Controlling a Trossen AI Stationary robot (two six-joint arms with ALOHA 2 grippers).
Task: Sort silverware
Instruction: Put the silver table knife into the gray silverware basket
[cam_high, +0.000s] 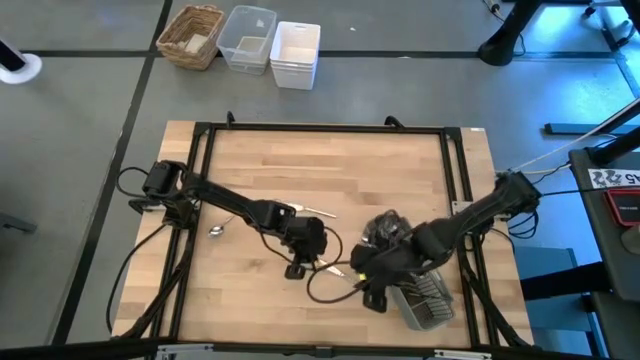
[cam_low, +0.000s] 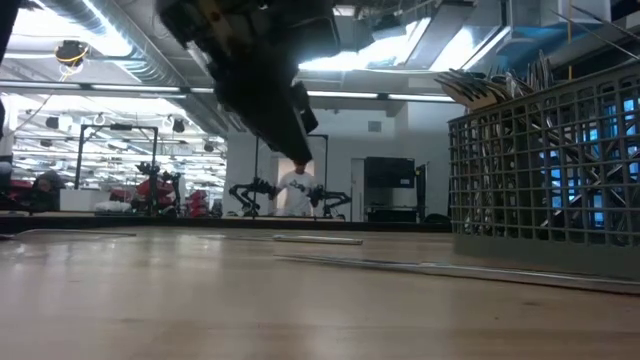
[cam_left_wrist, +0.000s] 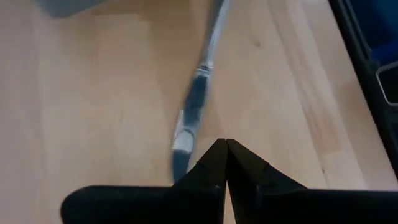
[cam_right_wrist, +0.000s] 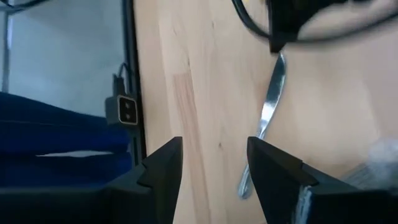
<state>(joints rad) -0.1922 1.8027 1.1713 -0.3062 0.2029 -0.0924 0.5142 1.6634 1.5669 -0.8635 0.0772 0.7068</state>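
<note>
My left gripper is shut and sits near the table's middle, toward the near edge. A slim silver utensil lies flat on the wood, reaching away from beside its fingertips; I cannot tell whether they touch it. My right gripper is open, just left of the grey caddy. The same utensil points toward it, its near end lying on the table well below the raised fingers. A spoon and another piece lie apart on the table. Several pieces stand in the caddy.
A black frame borders the wooden table. The caddy stands at the near right. A wicker basket and white bins sit beyond the far edge. Black cables loop between the grippers. Bare wood lies across the far half.
</note>
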